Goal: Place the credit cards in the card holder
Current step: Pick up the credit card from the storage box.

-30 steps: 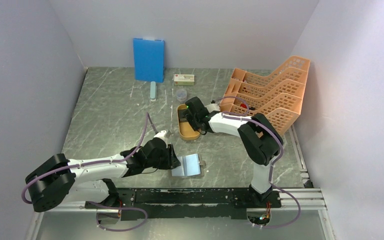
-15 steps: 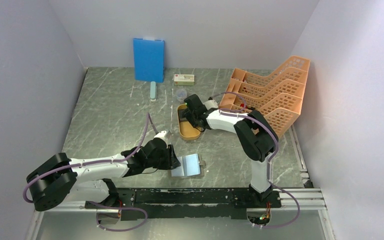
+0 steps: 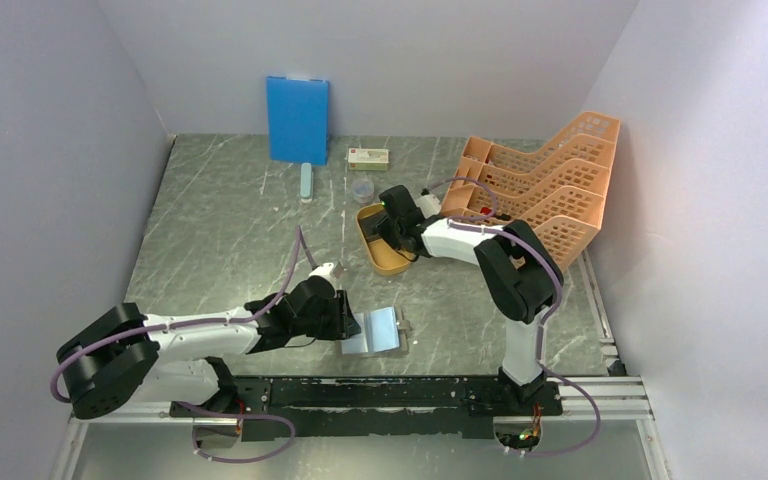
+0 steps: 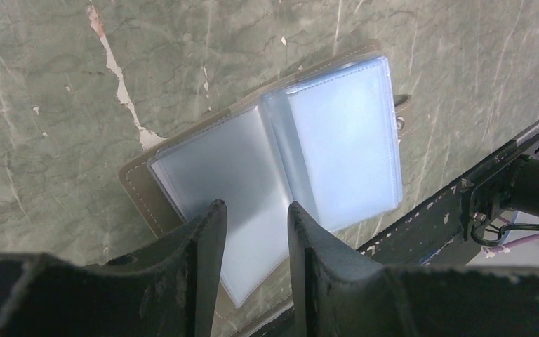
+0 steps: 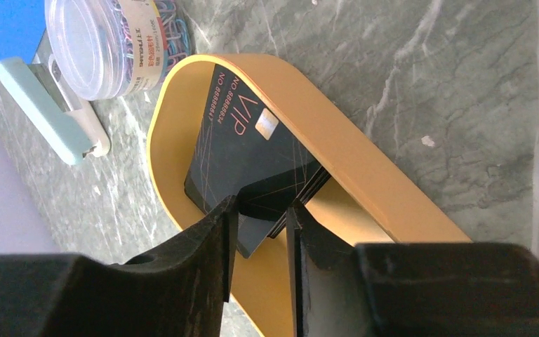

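The card holder (image 3: 378, 330) lies open on the marble table near the front edge, and its pale bluish sleeves (image 4: 337, 133) face up. My left gripper (image 3: 348, 322) rests over its left page. Those jaws (image 4: 255, 205) stand apart, with only the sleeve showing between them. The credit cards (image 5: 253, 154) are a black stack lying in an orange oval tray (image 5: 365, 168). My right gripper (image 5: 261, 203) reaches down into the tray (image 3: 392, 266). Its fingers are still part open around the near corner of the stack. In the top view the right gripper (image 3: 392, 230) hides most of the cards.
A clear tub of paper clips (image 5: 105, 42) and a pale teal bar (image 5: 49, 105) sit just beyond the tray. A blue board (image 3: 297, 118) and a white-and-green box (image 3: 368, 157) stand at the back. An orange file rack (image 3: 545, 190) fills the right side. A black rail (image 4: 477, 203) runs just below the card holder.
My right gripper has narrowed around the corner of the card stack and shifted slightly right. The orange tray has turned with it. The left arm and card holder have not moved.
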Available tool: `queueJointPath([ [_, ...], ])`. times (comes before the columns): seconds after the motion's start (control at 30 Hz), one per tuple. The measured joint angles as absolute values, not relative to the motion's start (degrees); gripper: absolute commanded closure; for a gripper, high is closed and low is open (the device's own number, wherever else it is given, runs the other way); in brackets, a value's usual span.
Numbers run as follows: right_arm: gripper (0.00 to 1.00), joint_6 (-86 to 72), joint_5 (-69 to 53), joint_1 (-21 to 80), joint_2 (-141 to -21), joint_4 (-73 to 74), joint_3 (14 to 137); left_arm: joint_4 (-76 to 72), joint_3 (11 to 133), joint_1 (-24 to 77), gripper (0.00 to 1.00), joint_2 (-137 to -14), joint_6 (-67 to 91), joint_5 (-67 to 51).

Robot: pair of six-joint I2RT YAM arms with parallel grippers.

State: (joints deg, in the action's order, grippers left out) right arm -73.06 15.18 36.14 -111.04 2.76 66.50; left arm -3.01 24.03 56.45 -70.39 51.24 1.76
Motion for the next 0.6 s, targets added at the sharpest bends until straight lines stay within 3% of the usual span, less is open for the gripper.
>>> queueJointPath([
  [0.17,0.68,-72.84,14.79,35.94,-110.21,1.54,65.14,-3.11,24.03,56.45,0.58,-70.98,51.24,1.76],
  [0.43,0.55,-73.38,14.68,35.86,-109.23,1.52,63.59,-3.16,24.03,56.45,0.57,-71.0,51.24,1.74],
  [0.6,0.61,-73.93,14.48,35.75,-109.12,1.61,63.4,-3.16,24.03,56.45,0.57,-71.0,51.27,1.74],
])
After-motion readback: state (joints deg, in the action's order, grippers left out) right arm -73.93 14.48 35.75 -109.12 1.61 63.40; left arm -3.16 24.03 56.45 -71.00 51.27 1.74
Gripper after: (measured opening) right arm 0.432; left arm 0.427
